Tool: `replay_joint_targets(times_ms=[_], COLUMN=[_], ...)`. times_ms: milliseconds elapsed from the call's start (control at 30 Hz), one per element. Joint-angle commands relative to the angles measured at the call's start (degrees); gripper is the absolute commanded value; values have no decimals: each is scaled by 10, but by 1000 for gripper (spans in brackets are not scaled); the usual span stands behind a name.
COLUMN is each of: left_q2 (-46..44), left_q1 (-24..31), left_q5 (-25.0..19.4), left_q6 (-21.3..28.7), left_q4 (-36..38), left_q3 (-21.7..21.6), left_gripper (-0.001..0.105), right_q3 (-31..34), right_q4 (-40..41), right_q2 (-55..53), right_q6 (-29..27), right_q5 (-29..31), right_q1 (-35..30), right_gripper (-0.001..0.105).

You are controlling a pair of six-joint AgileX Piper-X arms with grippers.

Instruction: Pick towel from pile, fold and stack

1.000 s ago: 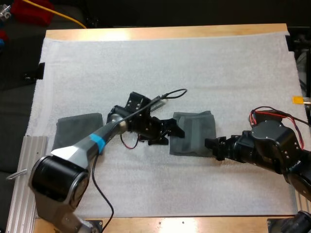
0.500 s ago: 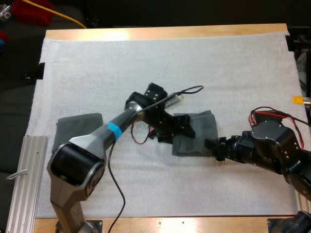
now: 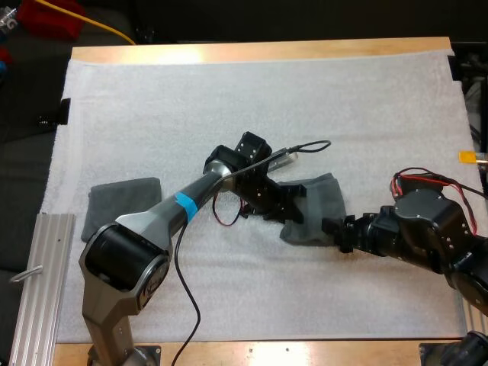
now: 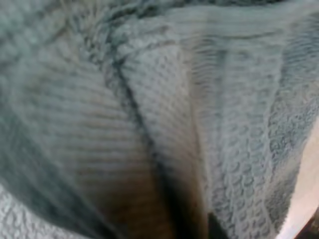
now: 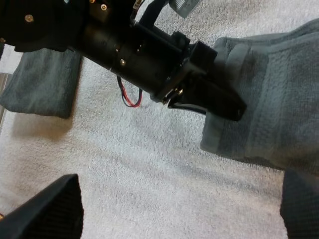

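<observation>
A dark grey-green towel [image 3: 319, 200] lies folded right of the mat's middle. Its weave [image 4: 224, 124] shows very close in the left wrist view. My left gripper [image 3: 293, 212] is at the towel's left edge, shut on the cloth, which is bunched toward the right. The right wrist view shows that gripper [image 5: 224, 102] lying over the towel's [image 5: 269, 99] left edge. My right gripper [image 3: 333, 231] is held high above the towel's near right corner. It is open, its fingertips [image 5: 50, 209] wide apart with nothing between them.
A second folded grey-green towel [image 3: 122, 202] lies at the mat's left side, also visible behind the left arm [image 5: 42, 82]. A ribbed metal rail [image 3: 38, 274] runs along the table's near left edge. Bare white mat [image 3: 267, 99] stretches across the far half.
My left gripper moved right into the towel's left edge and closed on it, pushing that edge rightward. The right arm has stayed still.
</observation>
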Motion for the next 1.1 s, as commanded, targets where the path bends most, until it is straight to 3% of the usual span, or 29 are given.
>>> replay_joint_targets(times_ms=[0,233,300,500,667,733,800,867,1067], left_q2=[-5,-49,-72,-134,-177,-193,-213,-225,-259], left_q1=[-1,9,19,61,107,125,152,174,248], left_q5=[4,-6,-33,-119,-162,-201,-279,-304,-314], left_q6=[29,173,237,334,366,371,374,380,380], left_q4=[4,88,139,253,306,322,338,344,345], left_q3=[-2,-2,-2,-3,-3,-3,-3,-3,-3], left_gripper=[0,0,0,0,0,0,0,0,0], right_q3=[-5,-5,-5,-5,-5,-5,-5,-5,-5], right_q4=[2,2,2,2,2,2,2,2,2], right_q2=[-3,-3,-3,-3,-3,-3,-3,-3,-3], right_q6=[-4,-6,-6,-6,-6,-6,-6,-6,-6], right_q5=[6,6,6,6,6,6,6,6,6], right_q1=[-1,-1,-1,-1,-1,-1,-1,-1,-1], right_gripper=[78,78,78,78,78,78,78,78,78])
